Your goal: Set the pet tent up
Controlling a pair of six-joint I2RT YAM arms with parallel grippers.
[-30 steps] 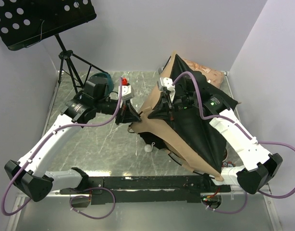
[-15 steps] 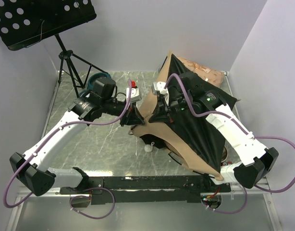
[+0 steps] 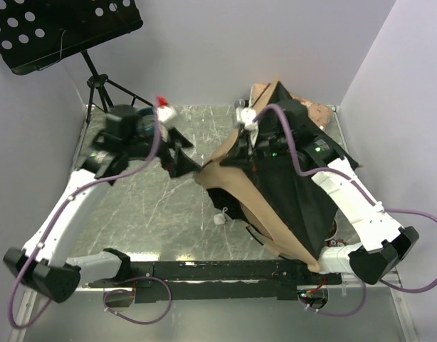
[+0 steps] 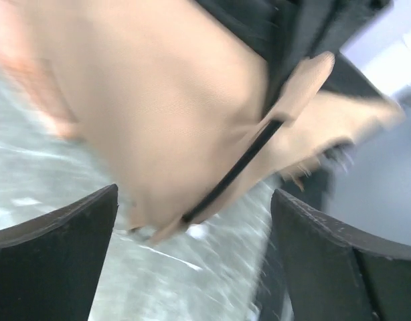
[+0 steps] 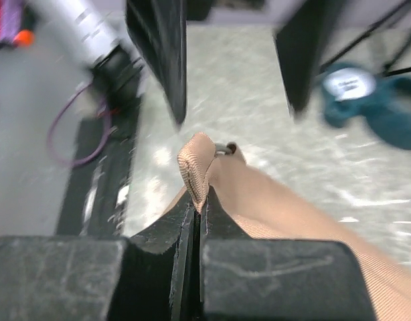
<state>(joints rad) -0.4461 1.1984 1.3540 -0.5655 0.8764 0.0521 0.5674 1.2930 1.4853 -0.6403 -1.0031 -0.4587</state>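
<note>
Right gripper (image 5: 195, 210) pinched shut on a tan fold of the pet tent (image 3: 290, 206), propping it half-raised over the right side of the counter (image 3: 147, 206), while my left gripper (image 4: 192, 197) hangs wide and empty facing its loose edge, presumably so I can take hold there.

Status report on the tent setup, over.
Left gripper open, beside the pet tent. Right gripper shut on its tan fabric loop. Tent not yet upright, black base showing. Plush cushion behind it.

light: bright, even | glare: table (image 3: 154, 214) near edge | blur: left hand (image 3: 188, 167), both wrist views
</note>
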